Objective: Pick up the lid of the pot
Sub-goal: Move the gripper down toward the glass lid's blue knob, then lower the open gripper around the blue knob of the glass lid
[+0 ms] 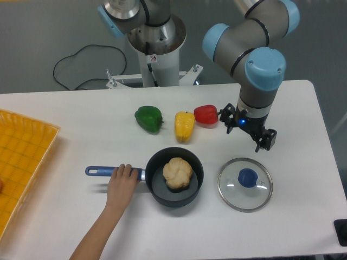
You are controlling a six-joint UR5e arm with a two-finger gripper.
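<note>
Hovering over the white table (pixel 81 130), the gripper (pixel 243 137) points down into the right half of the camera view, its two jaws spread with a visible gap between them and nothing pinched there. The pot lid (pixel 230 193) lies flat on the table below the gripper in the view, untouched: a clear, round lid with a dark blue knob (pixel 248 177) at its middle.

To the left of the lid in the view, apart from it, is a black pan (pixel 172 203) holding a light brown, rounded item (pixel 177 173). Its blue handle (pixel 100 170) points to the left of the view, and a person's hand (pixel 121 187), reaching in from the bottom edge, has its fingers on that handle. Whether the pan rests fully on the table cannot be told.

Beyond the pan sit a green pepper-shaped item (pixel 149 119), a yellow elongated one (pixel 184 126) and, near the yellow one, a red one (pixel 206 115). An orange-yellow crate (pixel 27 146) is cut off by the left edge. A dark cable (pixel 55 70) curves in the background, and a small black object (pixel 340 227) shows at the right edge.
</note>
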